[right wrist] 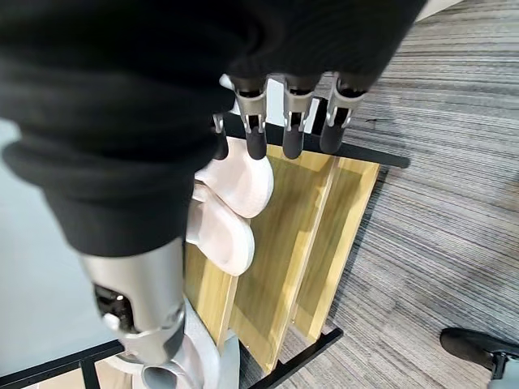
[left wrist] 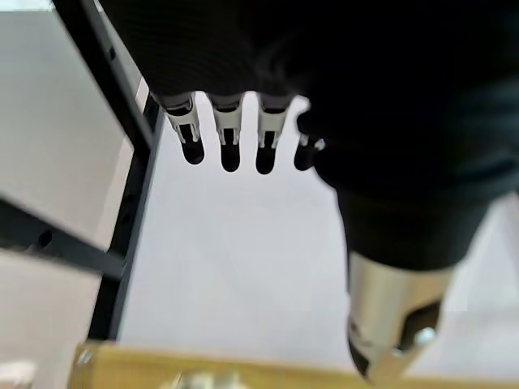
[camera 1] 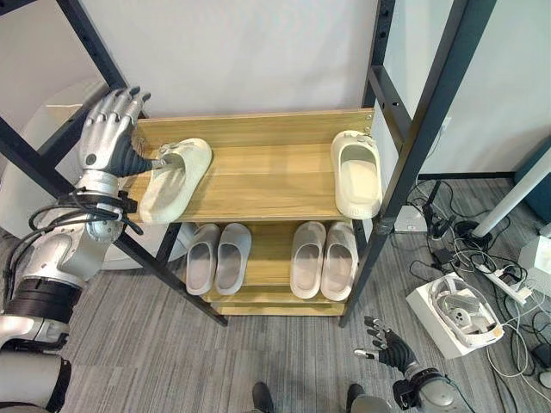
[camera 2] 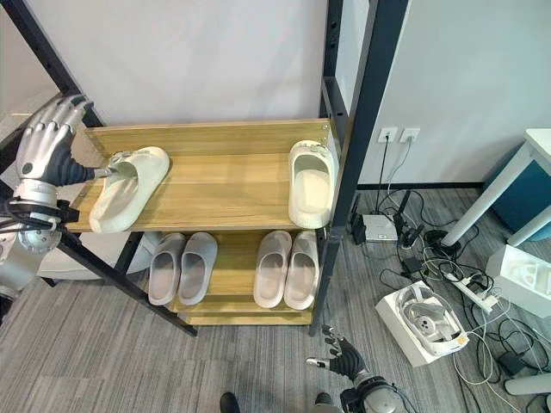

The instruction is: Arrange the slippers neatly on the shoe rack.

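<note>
Grey carpet (camera 1: 146, 361) under shoe rack (camera 1: 258, 185) (wooden shelves).

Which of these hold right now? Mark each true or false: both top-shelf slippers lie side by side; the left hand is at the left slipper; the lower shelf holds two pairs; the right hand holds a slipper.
1. The top-shelf slippers lie side by side: false. The left slipper lies angled at the left end, the right slipper at the right end, far apart.
2. The left hand is at the left slipper: true, open.
3. The lower shelf holds two pairs: true.
4. The right hand holds a slipper: false. It hangs open and empty over the floor.
</note>
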